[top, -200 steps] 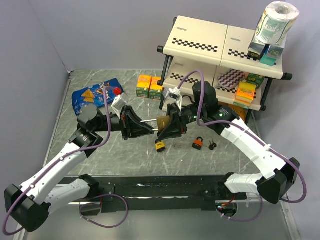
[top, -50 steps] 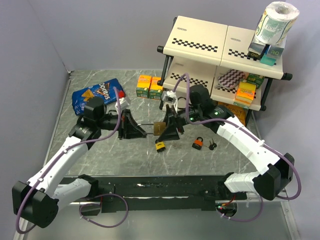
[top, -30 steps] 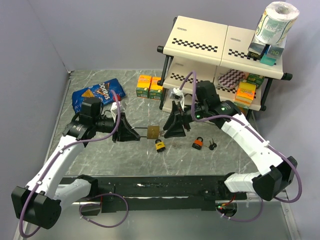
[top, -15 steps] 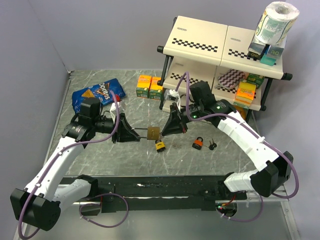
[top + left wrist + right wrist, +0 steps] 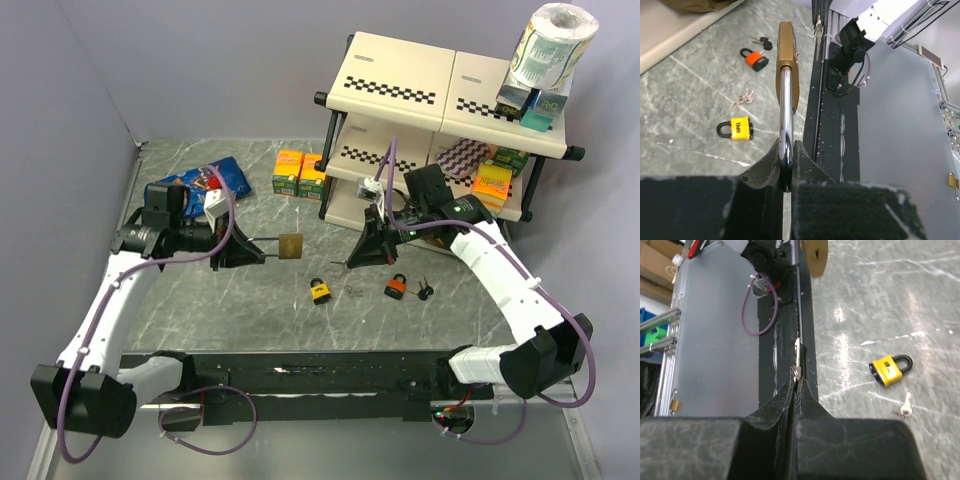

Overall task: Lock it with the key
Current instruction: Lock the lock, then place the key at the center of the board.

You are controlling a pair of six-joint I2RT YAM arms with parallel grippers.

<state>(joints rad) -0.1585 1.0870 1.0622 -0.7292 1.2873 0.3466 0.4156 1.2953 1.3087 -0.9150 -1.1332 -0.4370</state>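
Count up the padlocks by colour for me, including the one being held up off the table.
Brass padlock: 1, held by its shackle in the left gripper
Yellow padlock: 1
Orange padlock: 1
Total: 3

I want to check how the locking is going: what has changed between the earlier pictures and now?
The left gripper, shut on the brass padlock, carried it to the left, away from the right gripper. The right gripper closed on a thin key and drew back toward the shelf. The yellow padlock, the orange padlock and the loose keys stayed on the table.
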